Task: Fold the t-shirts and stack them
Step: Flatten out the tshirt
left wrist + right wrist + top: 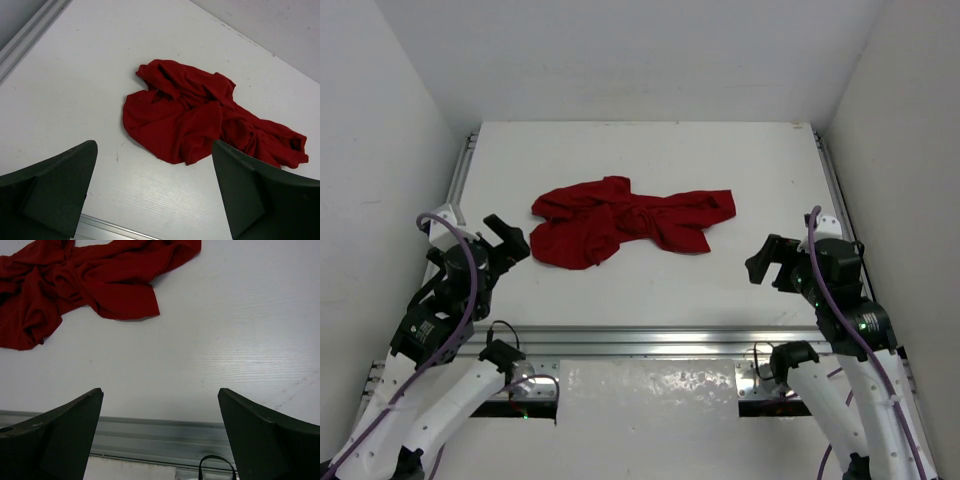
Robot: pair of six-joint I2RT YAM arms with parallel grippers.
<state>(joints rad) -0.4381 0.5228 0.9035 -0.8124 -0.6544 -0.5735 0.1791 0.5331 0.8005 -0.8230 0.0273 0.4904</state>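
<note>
A single dark red t-shirt lies crumpled in the middle of the white table. It also shows in the left wrist view and in the right wrist view. My left gripper is open and empty, held above the table to the left of the shirt. My right gripper is open and empty, held to the right of the shirt. In both wrist views the jaws stand wide apart with nothing between them.
The white table is boxed in by white walls at the left, right and back. An aluminium rail runs along its near edge, and rails run along its sides. A black cable loop shows below the rail.
</note>
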